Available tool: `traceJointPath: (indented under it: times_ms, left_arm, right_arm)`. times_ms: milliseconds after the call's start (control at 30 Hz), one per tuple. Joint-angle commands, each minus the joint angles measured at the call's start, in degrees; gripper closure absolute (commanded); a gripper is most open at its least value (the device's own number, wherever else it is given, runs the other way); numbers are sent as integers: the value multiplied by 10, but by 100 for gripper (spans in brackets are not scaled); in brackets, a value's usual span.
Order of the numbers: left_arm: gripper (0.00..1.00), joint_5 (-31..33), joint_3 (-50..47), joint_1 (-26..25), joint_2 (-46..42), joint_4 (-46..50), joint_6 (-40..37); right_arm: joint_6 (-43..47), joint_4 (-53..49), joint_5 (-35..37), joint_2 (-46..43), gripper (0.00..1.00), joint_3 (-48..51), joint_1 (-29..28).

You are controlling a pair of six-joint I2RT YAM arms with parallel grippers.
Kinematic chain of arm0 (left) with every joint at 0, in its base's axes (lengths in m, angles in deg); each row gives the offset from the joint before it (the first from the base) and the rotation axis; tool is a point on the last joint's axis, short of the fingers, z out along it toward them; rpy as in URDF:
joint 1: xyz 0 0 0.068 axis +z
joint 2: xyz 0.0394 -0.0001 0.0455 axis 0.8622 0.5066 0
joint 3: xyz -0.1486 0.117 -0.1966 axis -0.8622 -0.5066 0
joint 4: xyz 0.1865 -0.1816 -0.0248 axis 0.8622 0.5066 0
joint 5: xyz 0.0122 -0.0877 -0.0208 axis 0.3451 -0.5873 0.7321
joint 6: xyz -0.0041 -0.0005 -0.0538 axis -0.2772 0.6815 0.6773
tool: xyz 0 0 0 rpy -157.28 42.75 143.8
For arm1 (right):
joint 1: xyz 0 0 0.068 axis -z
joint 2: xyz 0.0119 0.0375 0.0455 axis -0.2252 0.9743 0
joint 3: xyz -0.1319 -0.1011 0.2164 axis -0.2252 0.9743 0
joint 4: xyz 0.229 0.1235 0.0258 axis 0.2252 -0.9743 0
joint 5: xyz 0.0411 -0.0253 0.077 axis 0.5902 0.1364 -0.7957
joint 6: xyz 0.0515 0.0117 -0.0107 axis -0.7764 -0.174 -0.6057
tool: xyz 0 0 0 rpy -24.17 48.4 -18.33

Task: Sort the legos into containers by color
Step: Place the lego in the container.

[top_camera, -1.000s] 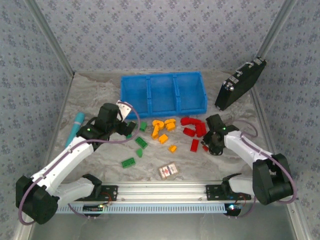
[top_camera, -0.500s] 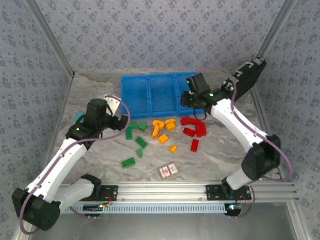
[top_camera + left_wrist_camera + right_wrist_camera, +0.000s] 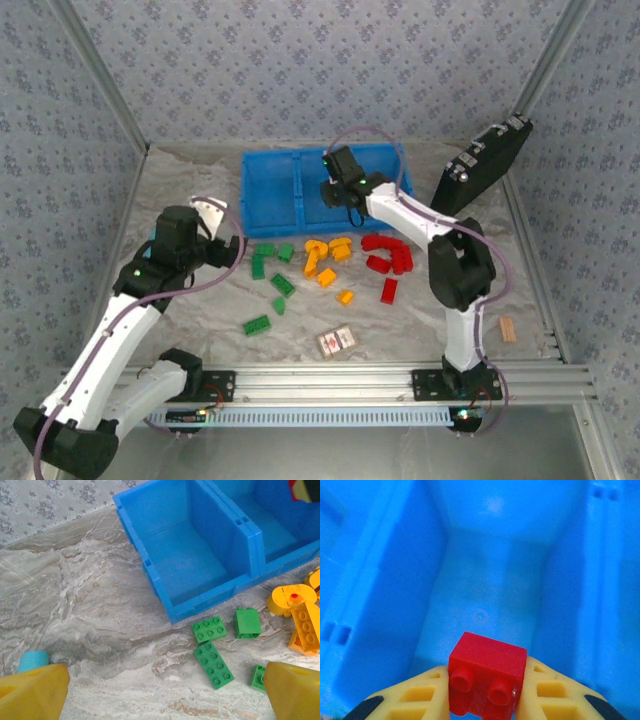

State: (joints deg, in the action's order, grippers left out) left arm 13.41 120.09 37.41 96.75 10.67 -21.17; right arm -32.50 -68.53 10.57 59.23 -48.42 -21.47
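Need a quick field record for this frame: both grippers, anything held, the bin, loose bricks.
left gripper: open, empty, above green bricks
right gripper: shut on red brick, over middle compartment of blue bin
bin contents: no bricks visible inside
loose on table: green bricks, orange-yellow bricks, red bricks, in front of bin

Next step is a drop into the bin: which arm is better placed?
Right. The right gripper is shut on a red brick above an empty compartment of the blue bin; the left gripper is open over green bricks.
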Motion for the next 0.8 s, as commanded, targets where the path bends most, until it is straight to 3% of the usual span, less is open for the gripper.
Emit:
traceJointPath:
  times_ms: [0,467,767]
  left_arm:
    - [0,10,-13,4,-14,14,19]
    - [0,13,-16,6,-16,36,22]
    - [0,10,-20,7,-12,32,32]
  right_arm:
    - [36,2,15,40,71,-64,-7]
    - [11,-59,-5,186,70,-168,-6]
    - [2,-66,-12,210,67,-170,6]
